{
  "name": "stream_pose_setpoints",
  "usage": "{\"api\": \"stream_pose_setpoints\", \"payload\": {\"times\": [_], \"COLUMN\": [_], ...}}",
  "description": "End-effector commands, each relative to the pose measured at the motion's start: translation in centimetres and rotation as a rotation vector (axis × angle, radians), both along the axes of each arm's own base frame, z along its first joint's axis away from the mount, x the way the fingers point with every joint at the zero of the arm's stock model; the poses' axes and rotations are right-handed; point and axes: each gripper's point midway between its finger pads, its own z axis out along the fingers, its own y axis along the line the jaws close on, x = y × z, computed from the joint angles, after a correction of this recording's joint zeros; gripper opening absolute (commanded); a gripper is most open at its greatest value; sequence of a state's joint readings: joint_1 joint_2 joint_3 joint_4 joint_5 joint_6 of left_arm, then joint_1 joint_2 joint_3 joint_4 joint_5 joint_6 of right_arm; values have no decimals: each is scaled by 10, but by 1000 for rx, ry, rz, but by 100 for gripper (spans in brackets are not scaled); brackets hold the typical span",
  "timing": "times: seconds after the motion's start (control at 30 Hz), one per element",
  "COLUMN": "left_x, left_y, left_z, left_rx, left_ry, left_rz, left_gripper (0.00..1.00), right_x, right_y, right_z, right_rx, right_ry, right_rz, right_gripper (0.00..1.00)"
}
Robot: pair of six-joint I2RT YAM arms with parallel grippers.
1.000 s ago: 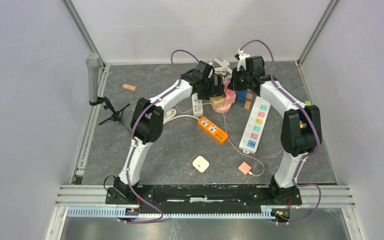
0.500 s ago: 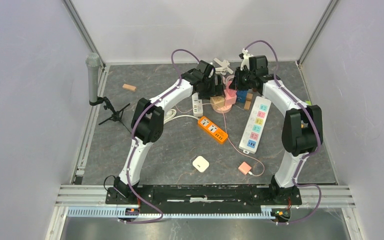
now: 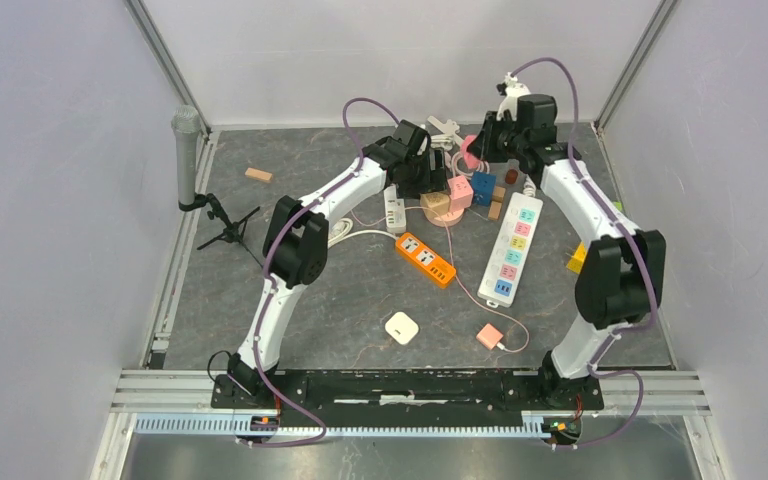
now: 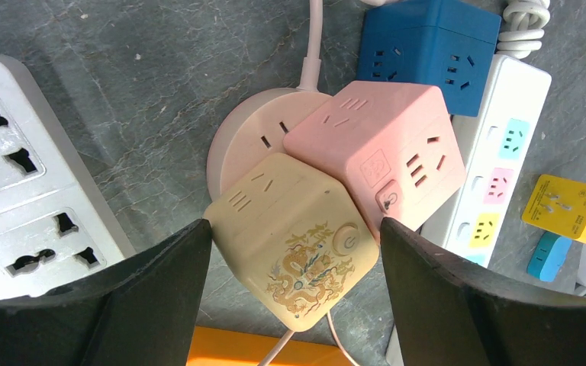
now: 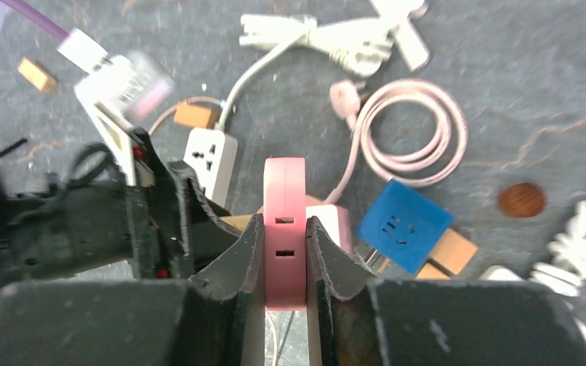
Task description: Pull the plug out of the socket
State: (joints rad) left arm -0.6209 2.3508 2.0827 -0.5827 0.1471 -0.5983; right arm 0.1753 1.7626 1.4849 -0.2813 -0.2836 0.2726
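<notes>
Our right tool (image 5: 284, 229) is clamped on the pink plug (image 5: 284, 179). It holds the plug on edge in the air above the far edge of the tabletop (image 3: 310, 290), apart from the sockets below. Near the middle of that far edge, the beige cube socket (image 4: 294, 244) sits touching a pink cube socket (image 4: 381, 145), and both overlap a round socket (image 4: 248, 145). Our left tool (image 4: 296, 229) straddles the beige cube socket, its jaws wide and their inner faces against the cube's two sides. A blue cube socket (image 4: 427, 38) lies just beyond the pink one.
</notes>
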Motion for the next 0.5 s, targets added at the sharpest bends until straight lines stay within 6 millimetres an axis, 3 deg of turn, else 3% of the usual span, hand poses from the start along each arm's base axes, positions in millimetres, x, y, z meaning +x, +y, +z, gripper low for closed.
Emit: {"api": "stream_pose_setpoints", "payload": {"times": [0.0,0.1,0.3,0.37,0.47], "left_x": [-18,-6,17,20,28], "left_y": [22,9,-11,-7,20], "left_z": [-50,-18,82,104,124], "left_rx": [154,94,-51,-59,26], "left_ry": [115,50,-166,-226,-304], "left_rz": [11,-24,-78,-77,3], "left_gripper": [85,88,96,98,100], "right_x": [5,-4,-34,-48,-71], "right_y": [-21,-30,-37,-29,-15], "right_z": [86,82,53,37,9], "right_rx": [-52,-89,-134,-127,-101], "right_ry": [-249,-246,-215,-191,-128], "right_rz": [-74,-102,-78,-12,107], "right_gripper": [0,0,0,0,0]}}
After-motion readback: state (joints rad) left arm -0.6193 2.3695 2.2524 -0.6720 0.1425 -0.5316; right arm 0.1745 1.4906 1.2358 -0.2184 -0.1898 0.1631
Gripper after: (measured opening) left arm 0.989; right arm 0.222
